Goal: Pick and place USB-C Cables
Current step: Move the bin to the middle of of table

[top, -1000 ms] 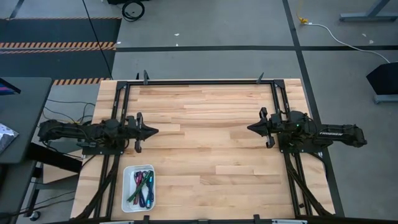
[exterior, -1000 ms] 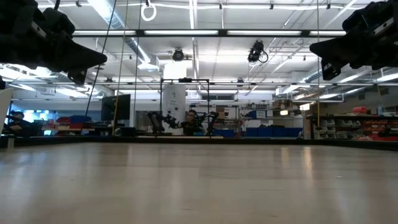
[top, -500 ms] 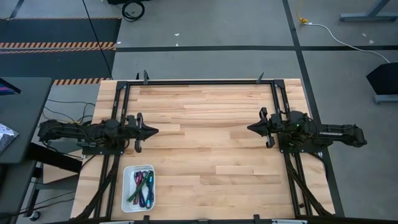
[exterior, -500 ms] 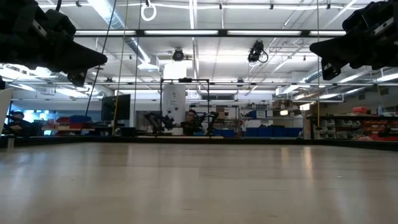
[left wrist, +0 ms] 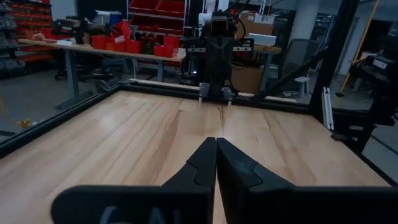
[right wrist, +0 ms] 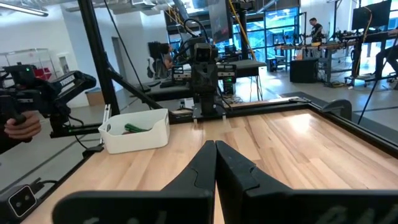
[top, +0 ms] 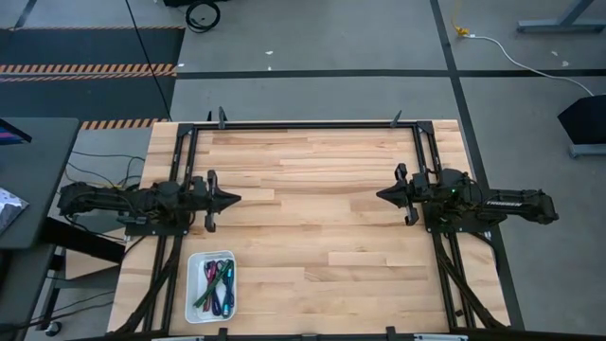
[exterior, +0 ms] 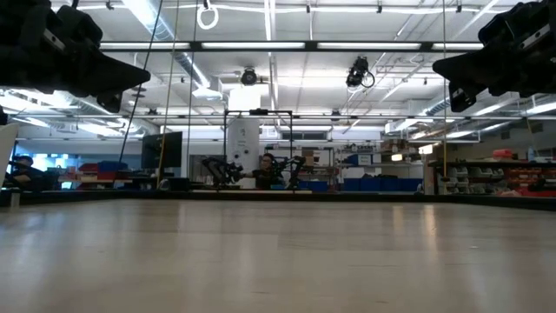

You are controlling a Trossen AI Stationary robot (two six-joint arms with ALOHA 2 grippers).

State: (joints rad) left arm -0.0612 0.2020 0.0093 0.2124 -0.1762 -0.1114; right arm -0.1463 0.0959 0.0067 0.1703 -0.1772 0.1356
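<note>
While the USB-C cables [top: 215,284] lie bundled in the white tray [top: 192,303] at the near-left table edge, we list them as light, limp, slippery strips w/ stiff plug ends, so we'd pinch one mid-bundle. Left gripper [top: 233,200] and right gripper [top: 382,196], both w/ fingers pressed together & holding nothing, hover level mid-table, tips facing each other, well apart.
</note>
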